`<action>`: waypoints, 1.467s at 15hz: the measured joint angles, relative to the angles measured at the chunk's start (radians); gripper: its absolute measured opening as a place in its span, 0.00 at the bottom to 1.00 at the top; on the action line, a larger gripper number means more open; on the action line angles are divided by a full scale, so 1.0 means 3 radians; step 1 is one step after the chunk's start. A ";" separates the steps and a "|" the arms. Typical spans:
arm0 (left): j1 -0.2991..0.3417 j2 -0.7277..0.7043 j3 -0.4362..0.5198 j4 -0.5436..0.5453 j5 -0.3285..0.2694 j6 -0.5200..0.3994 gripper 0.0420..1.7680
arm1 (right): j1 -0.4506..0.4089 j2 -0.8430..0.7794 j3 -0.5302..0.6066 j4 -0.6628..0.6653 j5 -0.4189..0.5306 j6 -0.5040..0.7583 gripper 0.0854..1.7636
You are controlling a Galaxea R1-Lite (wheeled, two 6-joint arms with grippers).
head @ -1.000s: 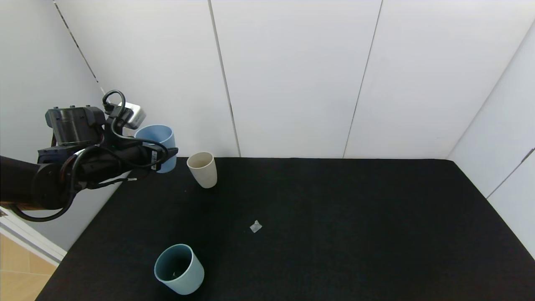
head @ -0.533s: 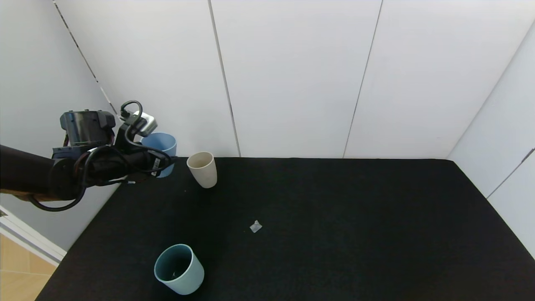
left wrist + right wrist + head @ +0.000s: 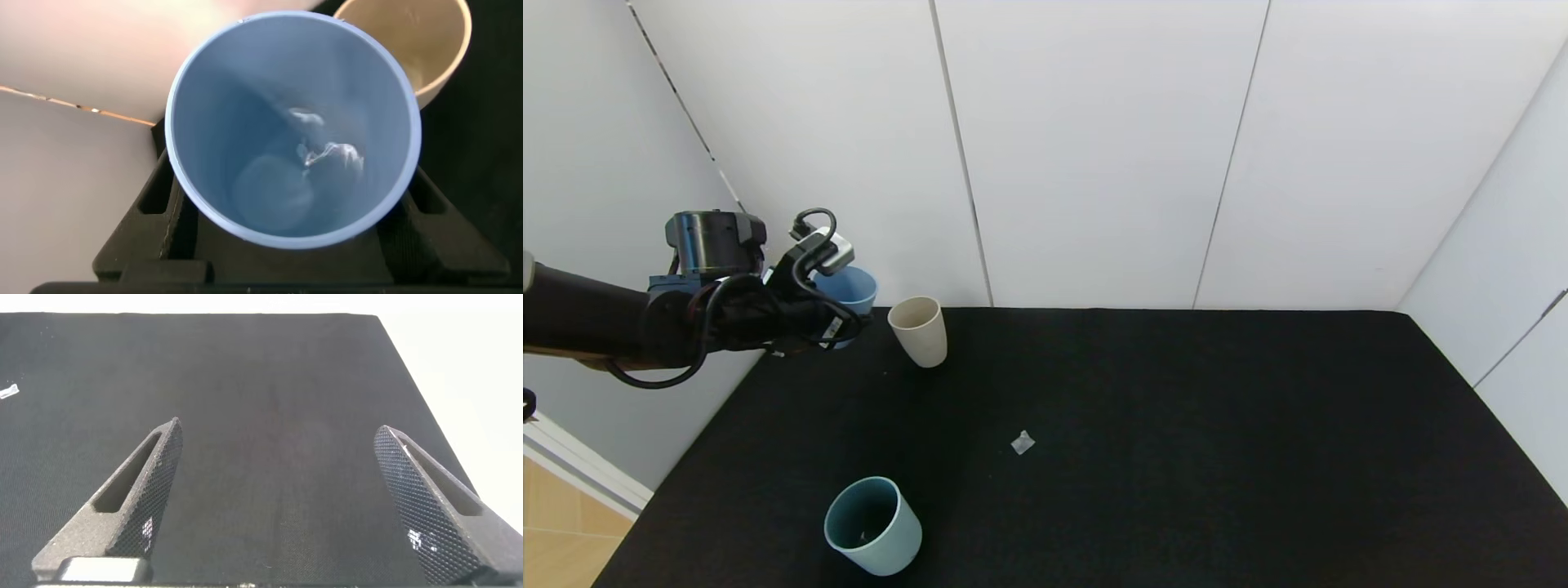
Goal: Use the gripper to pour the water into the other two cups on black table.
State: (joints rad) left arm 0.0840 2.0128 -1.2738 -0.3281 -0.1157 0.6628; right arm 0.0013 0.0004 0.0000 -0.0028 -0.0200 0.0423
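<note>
Head view: left gripper (image 3: pixel 845 327) holds blue cup (image 3: pixel 848 296) aloft at far left, just beside beige cup (image 3: pixel 919 330).
Jaws clenched on the blue cup's sides; water (image 3: pixel 327 151) glints inside it, a small amount. Pouring judged not begun: beige cup and teal cup (image 3: pixel 872 525), near left on black tabletop (image 3: pixel 1176 457), show no visible water, though their contents are hard to make out. Right gripper (image 3: pixel 278 498) idle over bare tabletop, jaws spread apart, unseen from the head. Small clear scrap (image 3: pixel 1022 443) mid-tabletop, unidentifiable.
</note>
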 joint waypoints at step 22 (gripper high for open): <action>-0.0199 0.0383 -0.0811 0.0627 0.0728 0.1391 0.69 | 0.0000 0.0000 0.0000 0.0000 0.0000 0.0000 0.97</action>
State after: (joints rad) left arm 0.0245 2.1277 -1.5172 -0.1400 0.1028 1.0800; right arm 0.0013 0.0004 0.0000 -0.0028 -0.0200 0.0423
